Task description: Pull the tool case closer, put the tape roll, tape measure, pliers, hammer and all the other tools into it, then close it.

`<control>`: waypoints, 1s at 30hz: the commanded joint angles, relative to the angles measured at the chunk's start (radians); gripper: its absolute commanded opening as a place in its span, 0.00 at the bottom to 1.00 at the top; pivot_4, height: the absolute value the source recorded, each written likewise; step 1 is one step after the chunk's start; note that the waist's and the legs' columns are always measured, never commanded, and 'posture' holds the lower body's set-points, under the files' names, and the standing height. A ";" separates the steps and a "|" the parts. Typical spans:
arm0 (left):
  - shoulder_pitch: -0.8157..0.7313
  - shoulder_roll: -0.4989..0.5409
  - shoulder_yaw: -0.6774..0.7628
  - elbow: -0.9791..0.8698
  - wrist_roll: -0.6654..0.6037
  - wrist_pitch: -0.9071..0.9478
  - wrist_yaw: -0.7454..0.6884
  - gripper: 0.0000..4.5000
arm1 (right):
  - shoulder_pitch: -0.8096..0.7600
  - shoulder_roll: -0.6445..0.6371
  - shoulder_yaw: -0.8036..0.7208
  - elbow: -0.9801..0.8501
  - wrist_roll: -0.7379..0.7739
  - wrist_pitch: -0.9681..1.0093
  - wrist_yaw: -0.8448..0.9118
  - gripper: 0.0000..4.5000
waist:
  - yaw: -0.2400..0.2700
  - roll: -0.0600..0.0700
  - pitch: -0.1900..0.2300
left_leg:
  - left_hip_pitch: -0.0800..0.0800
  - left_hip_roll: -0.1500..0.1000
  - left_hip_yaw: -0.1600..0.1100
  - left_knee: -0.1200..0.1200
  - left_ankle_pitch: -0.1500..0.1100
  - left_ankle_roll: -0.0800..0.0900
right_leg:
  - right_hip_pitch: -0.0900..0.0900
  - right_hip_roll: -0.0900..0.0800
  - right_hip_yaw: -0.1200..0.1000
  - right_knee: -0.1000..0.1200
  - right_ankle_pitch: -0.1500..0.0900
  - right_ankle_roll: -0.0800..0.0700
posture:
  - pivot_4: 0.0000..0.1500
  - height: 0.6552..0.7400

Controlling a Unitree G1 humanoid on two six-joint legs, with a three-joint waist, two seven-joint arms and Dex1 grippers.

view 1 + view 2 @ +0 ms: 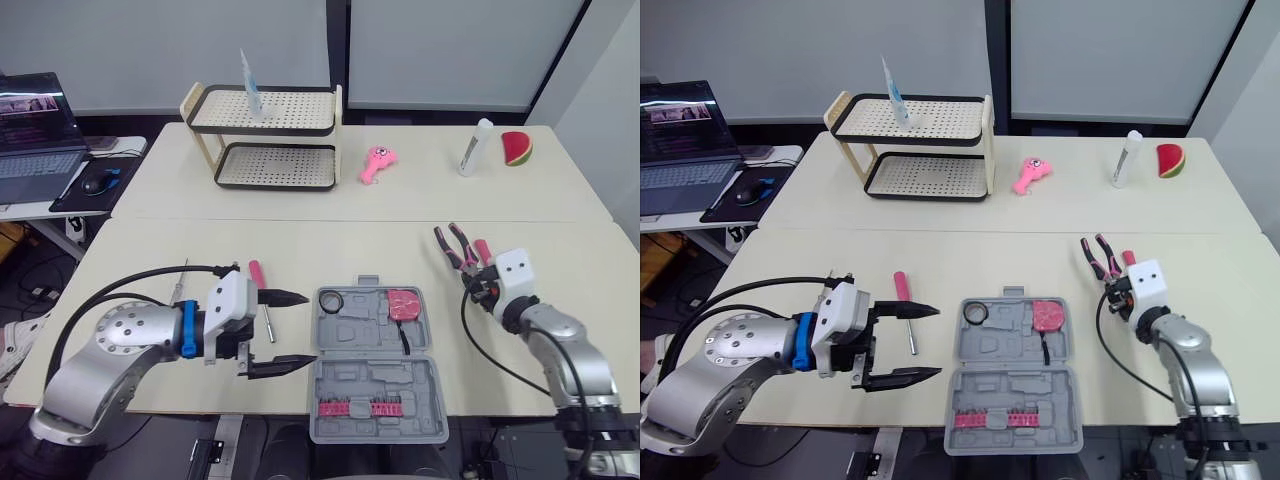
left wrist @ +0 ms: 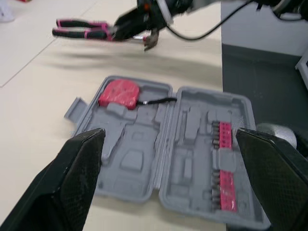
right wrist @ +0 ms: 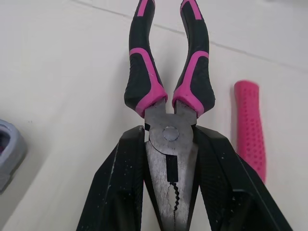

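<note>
At the front edge of the table [image 1: 150, 240] the grey tool case [image 1: 370, 385] lies open and flat, between the two grippers. The left gripper [image 1: 308, 328] hangs just beside its left edge, fingers spread wide, holding nothing. To the right of the case and apart from it, the right gripper [image 3: 169, 144] is clamped on the metal head of the pink-and-black pliers [image 1: 458, 248]. A pink tape measure [image 1: 404, 304] sits inside the case. The writing on the laptop [image 1: 35, 135] screen is too small to read

pliers [image 3: 144, 82]: nose runs off the edge between the right gripper [image 3: 169, 134] fingers, tip out of sight.
pink handle [image 3: 250, 125]: one end gone behind a finger, head hidden.
laptop [image 1: 35, 135]: clipped by the left edge.
pink row [image 2: 225, 187] in tool case [image 2: 139, 159]: blurred, pieces won't separate.
</note>
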 commanded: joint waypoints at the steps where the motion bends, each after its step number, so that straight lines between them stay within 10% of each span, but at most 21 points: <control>1: 0.040 0.040 0.054 0.014 0.034 -0.071 -0.045 1.00 | -0.030 -0.129 0.057 -0.126 0.042 -0.019 0.206 0.28 | 0.000 0.000 0.000 | 0.000 0.000 0.000 0.000 0.000 0.000 | 0.000 0.000 0.000 0.000 0.000 0.000 | 1.00 0.87; 11: 0.139 0.086 0.090 0.083 0.102 -0.191 -0.111 1.00 | -0.256 -0.409 0.366 -0.158 -0.032 -0.151 0.697 0.28 | 0.002 0.001 0.002 | -0.001 0.001 -0.002 0.000 0.000 0.000 | 0.001 -0.002 -0.001 -0.002 0.000 0.000 | 1.00 0.87; 30: 0.159 0.079 0.091 0.118 0.112 -0.212 -0.104 1.00 | -0.420 -0.150 0.633 -0.030 -0.273 -0.129 0.719 0.28 | -0.001 0.001 0.002 | -0.003 0.001 -0.001 0.001 0.000 0.000 | -0.004 -0.002 -0.002 0.002 0.000 0.000 | 1.00 0.87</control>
